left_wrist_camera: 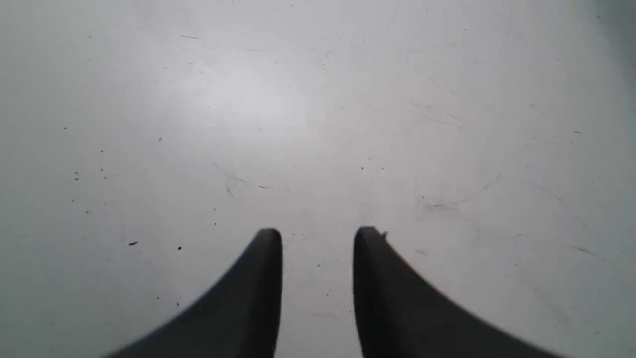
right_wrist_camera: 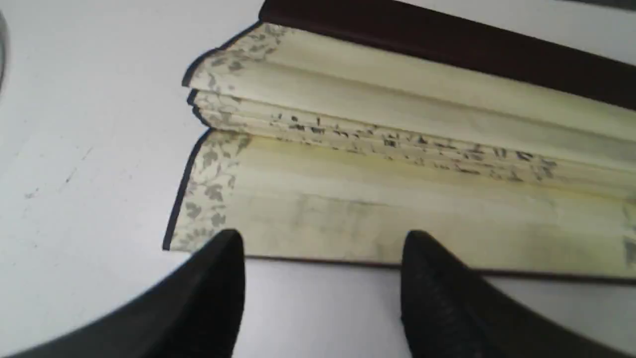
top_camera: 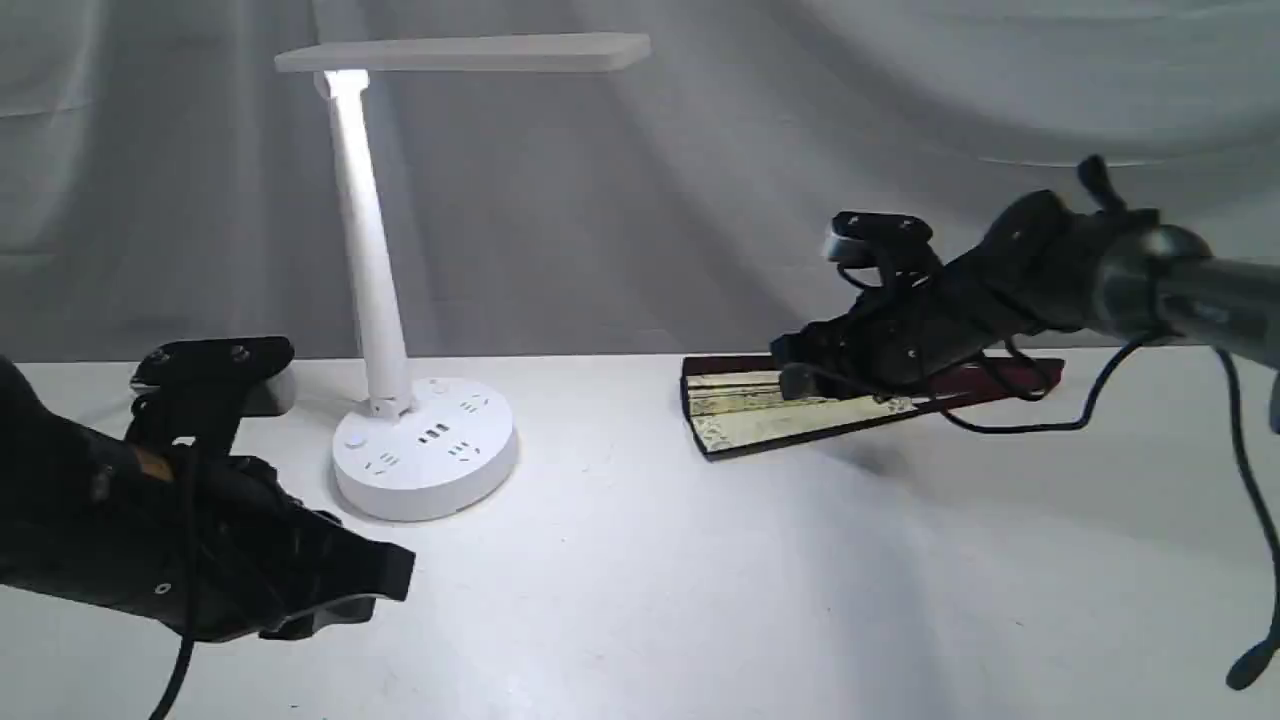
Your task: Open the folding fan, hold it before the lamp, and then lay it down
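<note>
The right arm is stretched in low from the right of the exterior view, its wrist angled down over the folding fan (top_camera: 760, 412). The fan is laid partly folded on the table (top_camera: 650, 590), well apart from the lamp (top_camera: 372, 250). The right pincer (right_wrist_camera: 323, 238) is about half open with nothing gripped, its tips at the fan's edge; contact cannot be told. The left arm is set low before the lamp's base, and the left pincer (left_wrist_camera: 318, 233) is parted somewhat, with only table seen between its fingers.
</note>
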You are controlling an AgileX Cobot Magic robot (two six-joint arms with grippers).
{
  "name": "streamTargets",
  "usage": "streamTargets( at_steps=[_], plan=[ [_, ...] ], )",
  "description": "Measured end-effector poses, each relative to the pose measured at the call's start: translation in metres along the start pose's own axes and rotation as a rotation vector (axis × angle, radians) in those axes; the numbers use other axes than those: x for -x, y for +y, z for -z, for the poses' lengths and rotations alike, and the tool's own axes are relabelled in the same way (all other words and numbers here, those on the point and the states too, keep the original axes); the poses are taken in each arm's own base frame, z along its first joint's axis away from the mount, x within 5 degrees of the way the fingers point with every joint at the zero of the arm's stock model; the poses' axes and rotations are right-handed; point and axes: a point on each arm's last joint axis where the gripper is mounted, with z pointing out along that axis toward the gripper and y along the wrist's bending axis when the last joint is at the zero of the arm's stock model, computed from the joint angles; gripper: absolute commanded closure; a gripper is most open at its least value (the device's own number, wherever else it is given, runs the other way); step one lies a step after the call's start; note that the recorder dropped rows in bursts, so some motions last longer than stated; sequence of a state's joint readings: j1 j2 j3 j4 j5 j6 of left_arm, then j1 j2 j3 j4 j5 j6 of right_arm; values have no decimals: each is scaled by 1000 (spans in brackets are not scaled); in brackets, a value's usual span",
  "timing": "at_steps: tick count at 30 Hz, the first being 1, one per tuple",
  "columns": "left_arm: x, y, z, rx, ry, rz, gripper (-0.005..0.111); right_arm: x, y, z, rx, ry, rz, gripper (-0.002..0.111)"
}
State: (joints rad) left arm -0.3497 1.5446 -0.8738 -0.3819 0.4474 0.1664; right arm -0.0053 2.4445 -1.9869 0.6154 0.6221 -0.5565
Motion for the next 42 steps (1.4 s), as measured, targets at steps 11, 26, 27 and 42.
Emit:
streamTargets(
  at_steps=[11,26,27,42],
  plan=[
    [0,0,0,-1,4,0,81,-14,11,-43,-71,-90,22,69],
    [0,0,0,-1,4,0,81,-20,7,-52,-80,-92,-1,69],
    [0,0,0,-1,4,0,81,-20,8,-52,-71,-81,-9,69],
    [0,0,0,-1,4,0,81,-21,22,-42,26,34,-49,76]
  ],
)
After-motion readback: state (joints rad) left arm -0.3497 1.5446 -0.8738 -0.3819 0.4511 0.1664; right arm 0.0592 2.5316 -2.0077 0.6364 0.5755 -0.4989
